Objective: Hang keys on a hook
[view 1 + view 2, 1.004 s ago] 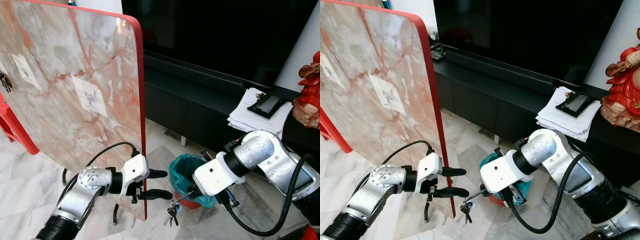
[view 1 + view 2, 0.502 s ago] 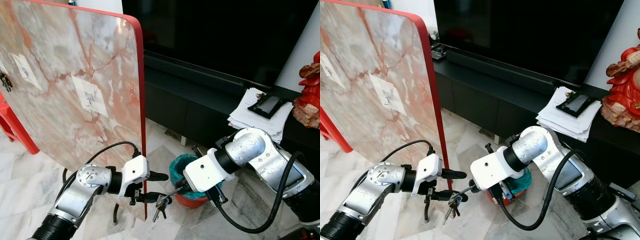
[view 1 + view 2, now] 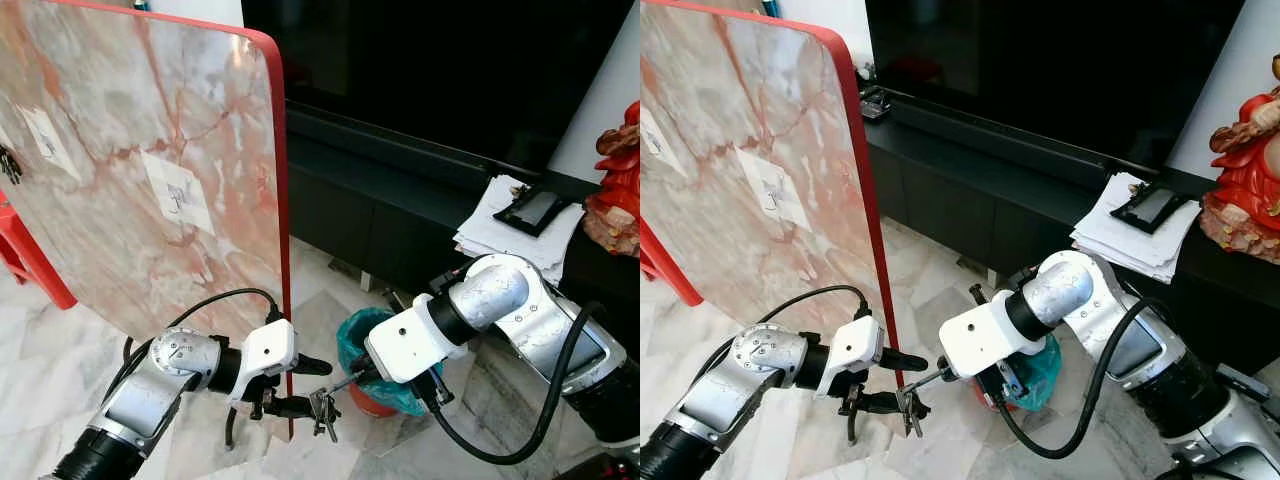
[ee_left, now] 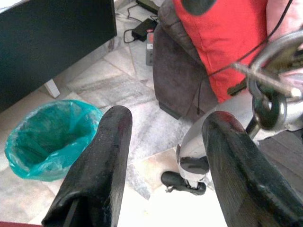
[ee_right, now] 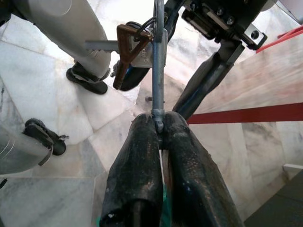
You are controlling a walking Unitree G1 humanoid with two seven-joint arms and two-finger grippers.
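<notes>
Metal keys (image 3: 323, 410) now reach left gripper (image 3: 297, 386) — fingers spread; right gripper (image 5: 158, 130) clenched on key — handover started, hook (image 3: 176, 199) unreached.

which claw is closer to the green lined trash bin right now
Right. The right claw hangs just beside the bin, shut on the keys. The left claw, open, sits farther off, by the red board edge.
</notes>
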